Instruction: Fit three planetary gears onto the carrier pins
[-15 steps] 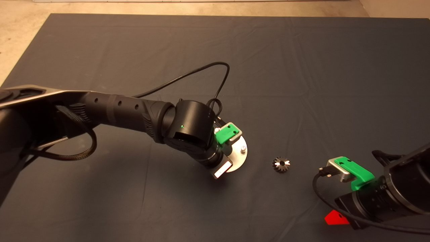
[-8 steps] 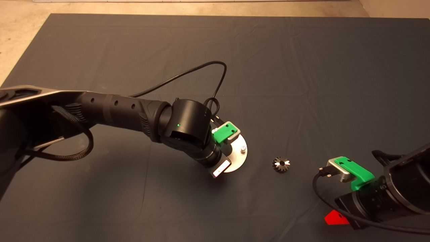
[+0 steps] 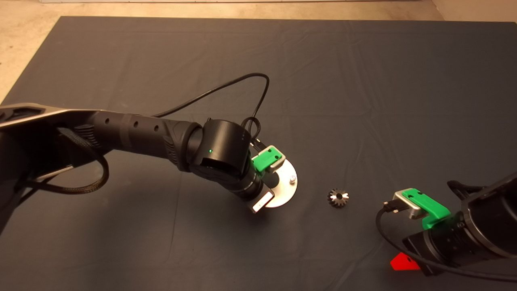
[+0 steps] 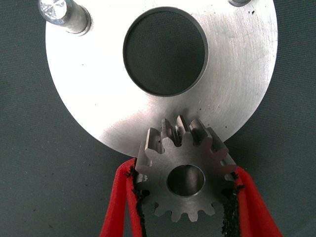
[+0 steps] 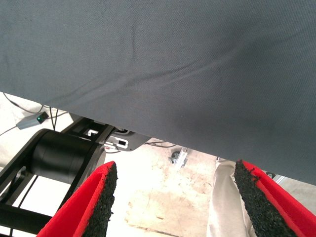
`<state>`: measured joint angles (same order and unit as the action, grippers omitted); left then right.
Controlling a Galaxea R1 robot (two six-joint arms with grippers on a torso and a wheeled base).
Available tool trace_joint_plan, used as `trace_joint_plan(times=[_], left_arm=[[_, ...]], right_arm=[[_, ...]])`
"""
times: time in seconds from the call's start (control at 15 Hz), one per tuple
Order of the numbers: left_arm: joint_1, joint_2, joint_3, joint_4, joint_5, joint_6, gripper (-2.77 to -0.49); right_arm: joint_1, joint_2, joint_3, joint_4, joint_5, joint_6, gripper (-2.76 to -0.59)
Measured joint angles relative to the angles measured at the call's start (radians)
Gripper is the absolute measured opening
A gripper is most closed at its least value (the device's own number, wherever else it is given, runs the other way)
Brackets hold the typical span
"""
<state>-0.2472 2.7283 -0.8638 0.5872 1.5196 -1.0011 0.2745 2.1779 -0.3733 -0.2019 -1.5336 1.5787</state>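
The left hand [image 4: 185, 197] is clamped on a planetary gear [image 4: 185, 173] over the round plate's [image 4: 98, 113] edge; one carrier pin [image 4: 64, 17] shows whole. The right hand [image 5: 175, 197] idles, fingers apart.

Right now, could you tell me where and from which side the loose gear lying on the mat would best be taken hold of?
The loose gear lies flat on the mat, hole up, right of the plate. Probably best to come straight down and pinch across its toothed rim. The idle right hand is open and nearer; the left hand holds another gear.
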Motion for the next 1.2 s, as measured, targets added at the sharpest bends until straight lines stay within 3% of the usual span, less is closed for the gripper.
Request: trace_joint_plan(times=[1.2], left_arm=[[0.001, 0.02, 0.007, -0.014, 0.008, -0.031, -2.67]], right_arm=[[0.0, 0.0, 0.0, 0.0, 0.0, 0.0, -1.61]])
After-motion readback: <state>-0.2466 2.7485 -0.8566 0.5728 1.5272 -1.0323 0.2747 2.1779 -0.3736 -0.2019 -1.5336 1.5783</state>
